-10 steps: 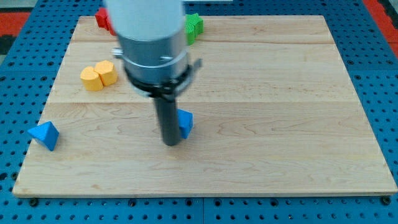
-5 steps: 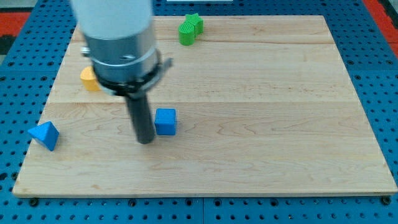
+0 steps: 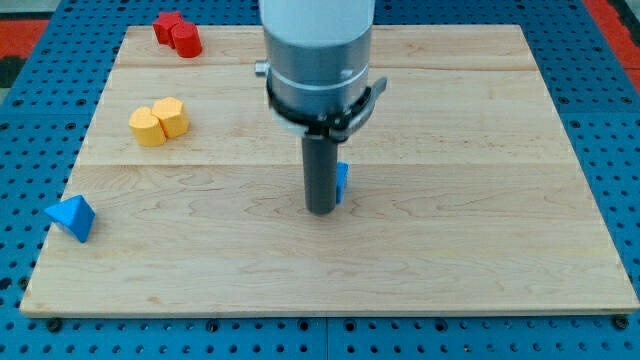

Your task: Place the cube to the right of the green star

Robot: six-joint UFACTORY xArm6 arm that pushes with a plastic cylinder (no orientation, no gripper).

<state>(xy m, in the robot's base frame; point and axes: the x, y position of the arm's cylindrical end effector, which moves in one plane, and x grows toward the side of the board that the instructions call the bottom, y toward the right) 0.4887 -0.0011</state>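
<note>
The blue cube (image 3: 342, 181) sits near the middle of the wooden board (image 3: 480, 160), mostly hidden behind my rod; only a sliver shows on the rod's right side. My tip (image 3: 320, 210) rests on the board just left of and slightly below the cube, touching or nearly touching it. The green star is hidden behind the arm's grey body near the view's top.
Two red blocks (image 3: 177, 32) sit at the top left. Two yellow blocks (image 3: 158, 121) sit side by side at the left. A blue triangular block (image 3: 71, 216) lies near the board's lower left edge.
My rod swung left, then right across the board. The blue cube has shifted to the right. The arm now covers the green star, and the red blocks show again.
</note>
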